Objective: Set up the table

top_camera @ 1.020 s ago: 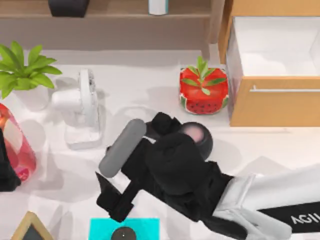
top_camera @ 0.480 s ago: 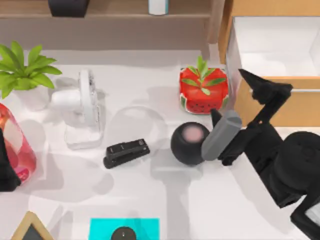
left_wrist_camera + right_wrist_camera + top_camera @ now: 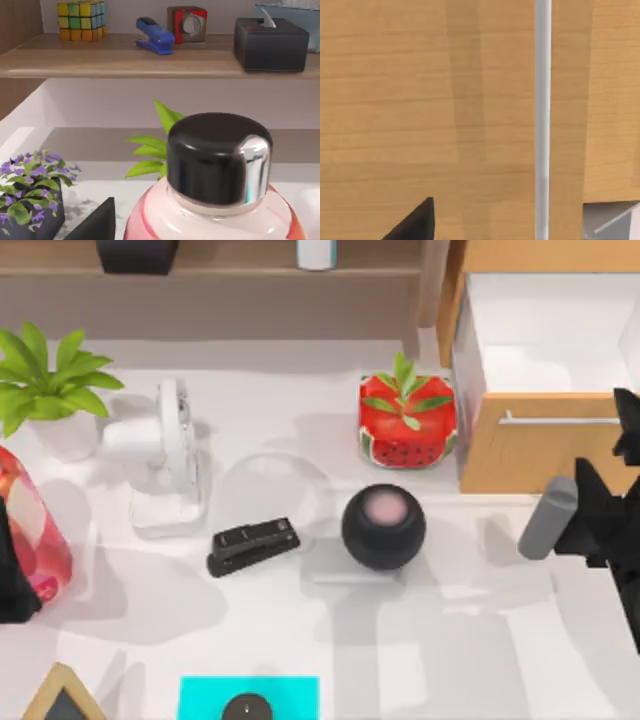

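The white table (image 3: 480, 640) carries a black stapler (image 3: 253, 545) lying flat near its middle and a round black speaker (image 3: 383, 527) just right of it. My right gripper (image 3: 626, 420) is at the table's right edge, in front of the light-wood drawer front (image 3: 470, 100) with its metal handle (image 3: 542, 115). One dark fingertip (image 3: 415, 225) shows in the right wrist view. My left arm (image 3: 8, 580) stays at the left edge, beside a pink bottle (image 3: 30, 530) with a black cap (image 3: 217, 155).
A white fan (image 3: 165, 455), a leafy green plant (image 3: 45, 380) and a watermelon planter (image 3: 407, 420) stand along the back. The open drawer cabinet (image 3: 545, 390) is at the back right. A cyan pad (image 3: 248, 695) lies at the front edge. A shelf (image 3: 150, 60) holds small items.
My right arm has swung from over the table's middle to the right edge. The stapler, hidden under it one second ago, now lies uncovered on the table.
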Tool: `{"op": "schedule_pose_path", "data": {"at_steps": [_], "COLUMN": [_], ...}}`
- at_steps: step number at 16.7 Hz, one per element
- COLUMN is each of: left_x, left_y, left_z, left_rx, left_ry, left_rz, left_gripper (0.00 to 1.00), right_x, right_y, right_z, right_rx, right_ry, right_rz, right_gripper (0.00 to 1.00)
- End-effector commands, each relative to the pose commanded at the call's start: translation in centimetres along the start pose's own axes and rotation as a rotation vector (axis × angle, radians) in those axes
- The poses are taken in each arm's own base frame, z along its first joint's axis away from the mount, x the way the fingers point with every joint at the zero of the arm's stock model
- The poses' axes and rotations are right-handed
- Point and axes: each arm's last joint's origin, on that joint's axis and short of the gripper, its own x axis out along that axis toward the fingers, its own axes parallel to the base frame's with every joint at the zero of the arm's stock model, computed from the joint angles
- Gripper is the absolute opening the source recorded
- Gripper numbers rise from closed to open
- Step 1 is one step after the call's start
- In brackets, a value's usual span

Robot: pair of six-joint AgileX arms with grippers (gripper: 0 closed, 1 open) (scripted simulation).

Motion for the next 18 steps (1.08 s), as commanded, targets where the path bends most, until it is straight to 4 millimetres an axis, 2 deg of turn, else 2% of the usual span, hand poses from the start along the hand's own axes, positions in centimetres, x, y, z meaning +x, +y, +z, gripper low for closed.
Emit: {"op": "schedule_pose_path", "data": {"at_steps": [3,9,14,18], "left_x": [0.0,0.0,0.0,0.0], "left_y": [0.0,0.0,0.0,0.0], "left_z": [0.0,0.0,0.0,0.0], "left_rx": [0.0,0.0,0.0,0.0], "left_ry": [0.0,0.0,0.0,0.0], "left_rz": [0.0,0.0,0.0,0.0], "left_gripper": [1.0,1.0,1.0,1.0], "right_x": [0.0,0.1,2.2,2.5], "right_y": [0.4,0.5,0.4,0.4], "right_z": [-1.2,-1.1,-1.3,-1.3], "right_rx": [-0.049,-0.049,-0.049,-0.049], "right_ry": [0.047,0.044,0.047,0.047], "right_rz": [0.01,0.014,0.01,0.01], "right_gripper": [1.0,1.0,1.0,1.0]}}
